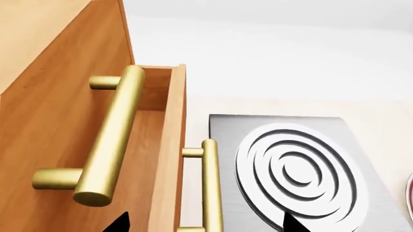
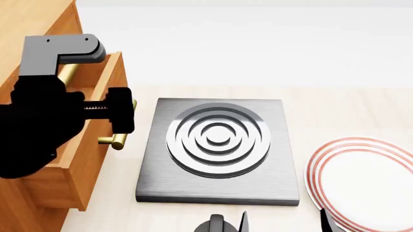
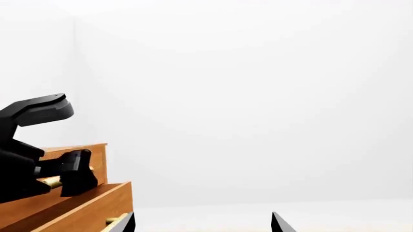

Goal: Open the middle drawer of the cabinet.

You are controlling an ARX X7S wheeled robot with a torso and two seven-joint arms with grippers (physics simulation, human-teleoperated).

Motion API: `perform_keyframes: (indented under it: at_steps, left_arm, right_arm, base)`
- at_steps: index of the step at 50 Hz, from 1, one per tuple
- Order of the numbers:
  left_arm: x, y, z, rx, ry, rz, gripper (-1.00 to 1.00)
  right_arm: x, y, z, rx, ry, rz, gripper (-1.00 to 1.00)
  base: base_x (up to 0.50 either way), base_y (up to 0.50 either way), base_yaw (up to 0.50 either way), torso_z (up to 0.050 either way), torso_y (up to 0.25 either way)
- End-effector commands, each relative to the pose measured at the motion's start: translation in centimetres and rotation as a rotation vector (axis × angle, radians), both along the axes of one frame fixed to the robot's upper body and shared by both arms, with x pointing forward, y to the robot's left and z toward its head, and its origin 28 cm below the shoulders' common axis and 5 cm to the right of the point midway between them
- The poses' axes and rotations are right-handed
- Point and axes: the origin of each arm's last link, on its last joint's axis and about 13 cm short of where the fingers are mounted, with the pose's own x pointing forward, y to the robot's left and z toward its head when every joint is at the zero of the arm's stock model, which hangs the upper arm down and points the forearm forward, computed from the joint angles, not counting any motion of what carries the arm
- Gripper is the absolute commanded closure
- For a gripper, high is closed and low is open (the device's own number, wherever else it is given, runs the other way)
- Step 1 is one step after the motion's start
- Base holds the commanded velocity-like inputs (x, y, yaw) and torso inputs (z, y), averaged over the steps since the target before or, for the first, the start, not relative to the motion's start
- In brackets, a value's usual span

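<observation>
The orange-brown cabinet (image 2: 32, 14) stands at the left. Its middle drawer (image 2: 71, 179) is pulled out part way, and I see into its open top in the left wrist view (image 1: 169, 145). My left gripper (image 2: 110, 113) is open at the drawer's front. In the left wrist view the black fingertips of my left gripper (image 1: 205, 223) stand wide apart on either side of the drawer's brass handle (image 1: 210, 183), not pressing on it. The uppermost drawer's handle (image 1: 110, 140) is above, on a closed front. My right gripper (image 3: 203, 223) is open and empty, low near the table's front edge (image 2: 284, 224).
A grey hotplate (image 2: 219, 145) with white rings lies just right of the cabinet, close to the drawer front. A white plate (image 2: 368, 179) with red rim lines lies at the right. The cabinet (image 3: 77, 208) and my left arm (image 3: 32, 145) also show in the right wrist view.
</observation>
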Motion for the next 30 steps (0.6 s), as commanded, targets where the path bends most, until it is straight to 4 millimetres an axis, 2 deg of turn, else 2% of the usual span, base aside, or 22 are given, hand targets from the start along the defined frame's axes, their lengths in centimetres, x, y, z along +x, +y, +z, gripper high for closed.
perform_keyframes:
  at_steps: [1,20,30]
  left_arm:
    - [0.1,0.1,-0.9,-0.005,0.019,0.008,-1.00]
    - [0.3,0.3,-1.6,0.006,0.021,0.038,-1.00]
    - [0.6,0.4,-3.3,0.028,0.069,0.020,-1.00]
  right_arm:
    - [0.0,-0.1,0.0,0.001,0.000,-0.002,-1.00]
    - [-0.1,-0.1,0.1,0.001,0.000,-0.002,-1.00]
    - [-0.1,-0.1,0.1,0.002,0.001,-0.001,-1.00]
  base:
    - [0.00,0.00,0.00,0.000,0.000]
    - [0.00,0.00,0.00,0.000,0.000]
    - [0.00,0.00,0.00,0.000,0.000]
